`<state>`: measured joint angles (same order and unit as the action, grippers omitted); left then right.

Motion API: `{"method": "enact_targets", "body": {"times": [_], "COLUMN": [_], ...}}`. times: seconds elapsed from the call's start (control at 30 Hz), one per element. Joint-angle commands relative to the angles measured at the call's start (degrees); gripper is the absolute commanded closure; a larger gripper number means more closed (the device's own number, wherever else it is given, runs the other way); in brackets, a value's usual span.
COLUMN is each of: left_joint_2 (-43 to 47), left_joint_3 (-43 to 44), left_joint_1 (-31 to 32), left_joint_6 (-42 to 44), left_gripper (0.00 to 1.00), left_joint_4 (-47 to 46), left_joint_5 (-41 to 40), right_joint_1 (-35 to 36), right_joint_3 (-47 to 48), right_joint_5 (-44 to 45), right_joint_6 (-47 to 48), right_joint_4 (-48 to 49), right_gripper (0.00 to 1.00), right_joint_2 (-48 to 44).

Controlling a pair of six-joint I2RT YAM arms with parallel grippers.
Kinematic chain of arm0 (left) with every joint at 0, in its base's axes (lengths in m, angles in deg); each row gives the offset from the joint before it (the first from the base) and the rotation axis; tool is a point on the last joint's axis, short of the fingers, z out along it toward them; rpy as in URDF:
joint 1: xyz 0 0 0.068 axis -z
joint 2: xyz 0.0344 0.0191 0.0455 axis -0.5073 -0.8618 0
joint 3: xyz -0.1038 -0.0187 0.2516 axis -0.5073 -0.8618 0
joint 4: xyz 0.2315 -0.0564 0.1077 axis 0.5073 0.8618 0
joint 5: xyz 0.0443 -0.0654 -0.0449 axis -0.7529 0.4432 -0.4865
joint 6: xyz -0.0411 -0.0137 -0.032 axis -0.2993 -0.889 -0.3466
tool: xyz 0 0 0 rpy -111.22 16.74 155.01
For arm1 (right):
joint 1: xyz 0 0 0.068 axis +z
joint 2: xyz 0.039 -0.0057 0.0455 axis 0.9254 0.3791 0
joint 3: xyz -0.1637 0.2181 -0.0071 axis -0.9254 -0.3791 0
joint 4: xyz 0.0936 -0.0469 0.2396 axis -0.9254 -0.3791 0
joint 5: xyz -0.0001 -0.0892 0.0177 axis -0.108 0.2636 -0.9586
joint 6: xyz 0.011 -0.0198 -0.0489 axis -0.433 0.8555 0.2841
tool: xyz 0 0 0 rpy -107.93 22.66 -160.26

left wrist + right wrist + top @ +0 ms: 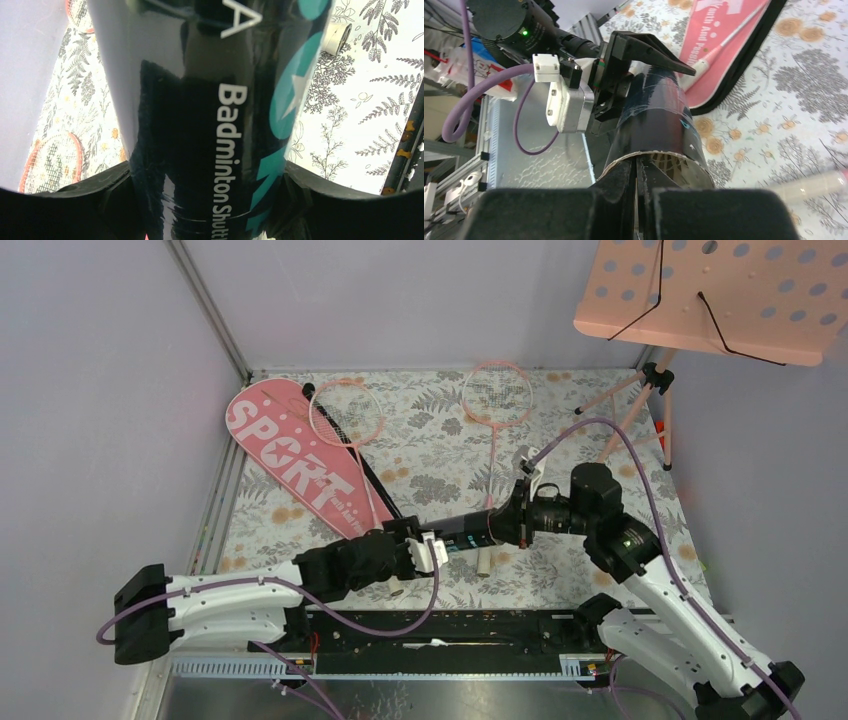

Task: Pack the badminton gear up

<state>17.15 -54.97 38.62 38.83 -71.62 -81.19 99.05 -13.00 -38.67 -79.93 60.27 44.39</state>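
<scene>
The long black tube (468,531) hangs tilted above the table between both arms. My left gripper (432,550) holds its near end, one jaw on each side of the printed tube (200,100). My right gripper (636,170) is shut, and its fingertips reach into the tube's open cardboard mouth (659,115). I cannot tell whether they hold anything. One pink racket (346,412) lies partly on the pink SPORT cover (290,455). The other racket (496,395) lies mid-table, its white handle (484,560) passing under the tube.
A pink perforated music stand (700,300) on tripod legs (640,400) stands at the back right. Grey walls close in the floral mat on the left and at the back. A black rail (450,625) runs along the near edge between the arm bases.
</scene>
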Motion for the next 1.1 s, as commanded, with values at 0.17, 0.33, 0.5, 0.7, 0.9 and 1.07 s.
{"method": "enact_targets", "body": {"times": [0.17,0.33,0.5,0.7,0.9,1.07], "left_joint_2": [7.3,9.2,10.3,11.3,12.6,13.9], "left_joint_3": [-1.3,-2.4,-3.0,-3.7,-3.9,-3.6], "left_joint_1": [0.3,0.3,0.3,0.3,0.3,0.3], "left_joint_6": [0.5,0.4,0.3,0.4,-0.6,-1.9], "left_gripper": [0.87,0.86,0.86,0.87,0.87,0.88], "left_joint_4": [-9.5,-10.3,-10.9,-12.3,-13.5,-14.1], "left_joint_5": [6.3,6.2,5.1,3.2,-0.2,-4.0], "right_joint_1": [10.4,14.6,14.9,14.9,14.9,14.9], "right_joint_3": [0.8,4.5,7.2,12.6,16.8,17.4], "right_joint_5": [0.1,4.0,10.2,20.7,27.9,32.1], "right_joint_6": [-3.3,-2.9,-3.4,-2.9,2.6,5.2], "right_joint_4": [12.2,10.7,6.3,-4.1,-8.7,-8.8], "right_gripper": [1.0,1.0,0.94,0.59,0.28,0.07], "right_joint_2": [9.4,14.4,12.1,3.7,-5.9,-10.7]}}
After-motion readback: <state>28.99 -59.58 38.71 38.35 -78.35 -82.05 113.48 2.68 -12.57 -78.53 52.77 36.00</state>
